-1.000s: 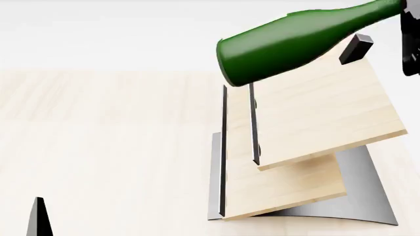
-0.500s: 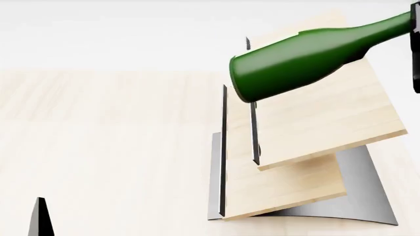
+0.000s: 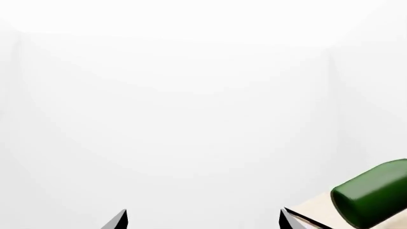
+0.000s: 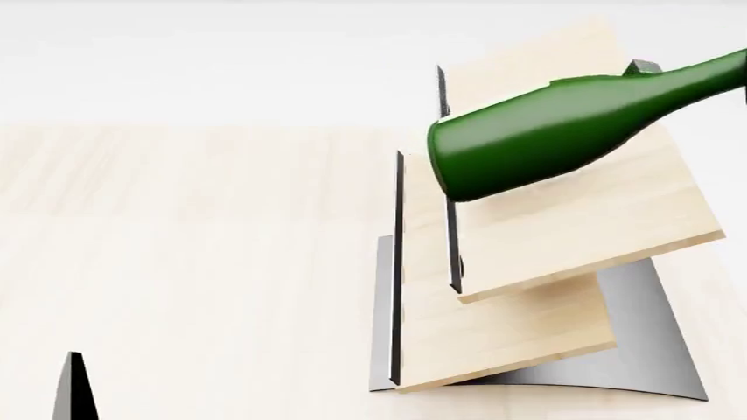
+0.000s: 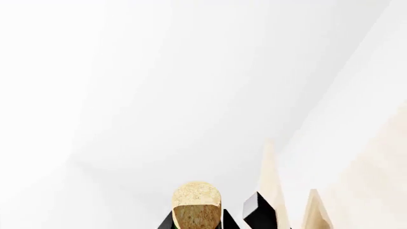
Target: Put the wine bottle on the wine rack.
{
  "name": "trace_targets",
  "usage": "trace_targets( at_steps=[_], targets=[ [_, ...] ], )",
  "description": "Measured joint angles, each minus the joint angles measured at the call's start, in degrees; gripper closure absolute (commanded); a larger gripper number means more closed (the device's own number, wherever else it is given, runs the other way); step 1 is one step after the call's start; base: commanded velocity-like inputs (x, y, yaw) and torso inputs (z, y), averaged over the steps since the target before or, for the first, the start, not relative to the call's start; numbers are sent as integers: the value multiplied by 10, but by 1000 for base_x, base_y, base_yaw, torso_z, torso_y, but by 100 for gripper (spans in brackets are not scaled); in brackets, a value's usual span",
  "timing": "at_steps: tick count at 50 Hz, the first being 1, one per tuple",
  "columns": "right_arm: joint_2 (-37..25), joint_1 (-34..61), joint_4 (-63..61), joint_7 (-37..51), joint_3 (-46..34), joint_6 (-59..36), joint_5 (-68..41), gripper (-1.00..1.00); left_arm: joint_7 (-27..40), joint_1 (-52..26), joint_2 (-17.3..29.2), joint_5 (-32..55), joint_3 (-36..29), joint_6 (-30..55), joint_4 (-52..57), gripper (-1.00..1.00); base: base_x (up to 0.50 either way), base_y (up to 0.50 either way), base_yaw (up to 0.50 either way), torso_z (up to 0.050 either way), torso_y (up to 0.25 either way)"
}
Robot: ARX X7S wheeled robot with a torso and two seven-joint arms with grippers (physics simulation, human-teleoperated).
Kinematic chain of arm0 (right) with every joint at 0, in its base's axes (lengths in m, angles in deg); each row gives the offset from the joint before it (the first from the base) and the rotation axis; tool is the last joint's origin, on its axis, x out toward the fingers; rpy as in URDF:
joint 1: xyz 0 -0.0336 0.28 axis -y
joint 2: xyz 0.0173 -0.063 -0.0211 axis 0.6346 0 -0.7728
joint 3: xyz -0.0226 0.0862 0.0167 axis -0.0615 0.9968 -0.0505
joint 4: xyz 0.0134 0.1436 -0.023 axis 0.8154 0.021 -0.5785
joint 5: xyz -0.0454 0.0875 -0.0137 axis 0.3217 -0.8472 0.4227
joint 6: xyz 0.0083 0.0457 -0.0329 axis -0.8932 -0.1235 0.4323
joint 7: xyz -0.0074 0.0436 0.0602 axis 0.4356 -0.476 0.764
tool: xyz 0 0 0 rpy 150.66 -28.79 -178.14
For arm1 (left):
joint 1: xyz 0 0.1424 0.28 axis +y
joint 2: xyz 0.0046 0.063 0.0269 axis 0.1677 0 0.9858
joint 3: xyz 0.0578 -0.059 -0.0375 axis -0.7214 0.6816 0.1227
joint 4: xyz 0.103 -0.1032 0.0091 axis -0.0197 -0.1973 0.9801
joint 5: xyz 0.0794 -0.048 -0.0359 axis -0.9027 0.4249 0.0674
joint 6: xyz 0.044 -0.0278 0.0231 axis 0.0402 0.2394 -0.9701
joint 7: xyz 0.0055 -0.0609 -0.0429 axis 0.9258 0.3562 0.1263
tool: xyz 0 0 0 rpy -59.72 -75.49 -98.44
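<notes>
The wine bottle (image 4: 548, 131) is dark green and lies tilted just over the upper board of the wine rack (image 4: 561, 227). Its base points left over the board's dark metal edge, and its neck runs off the right border of the head view. Contact with the board cannot be told. The rack's black peg (image 4: 641, 67) peeps out behind the bottle's shoulder. In the right wrist view my right gripper (image 5: 197, 222) is shut on the bottle's neck, with the tan cork (image 5: 196, 200) between its dark fingers. My left gripper (image 3: 202, 220) is open and holds nothing, and the bottle's base (image 3: 372, 198) shows beside it.
The rack stands on a curved grey metal base (image 4: 653, 346) on a pale wooden tabletop (image 4: 187, 245). A fingertip (image 4: 73, 389) of my left gripper shows low at the left of the head view. A white wall lies beyond the table.
The bottle has come down and to the right, closer to the upper board. The right gripper has slid out of the head view. The left arm has stayed put.
</notes>
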Motion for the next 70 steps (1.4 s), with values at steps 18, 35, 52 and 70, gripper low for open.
trace_targets(
  at_steps=[18,35,52,70],
  targets=[
    [2,-23,6,-13,3,4,3,100,1,0,1,-1,-2,-2,-2,-100,0,0,0,1,1],
    [7,-36,15,-31,12,5,8,100,3,-2,2,-1,-5,-2,-3,-100,0,0,0,0,0],
    [11,-42,22,-45,17,4,11,100,4,-3,3,-1,-7,-3,-5,-100,0,0,0,0,0],
    [13,-48,32,-54,10,-2,20,-100,6,-4,3,-2,-9,-4,-8,-100,1,0,0,0,0]
  ],
)
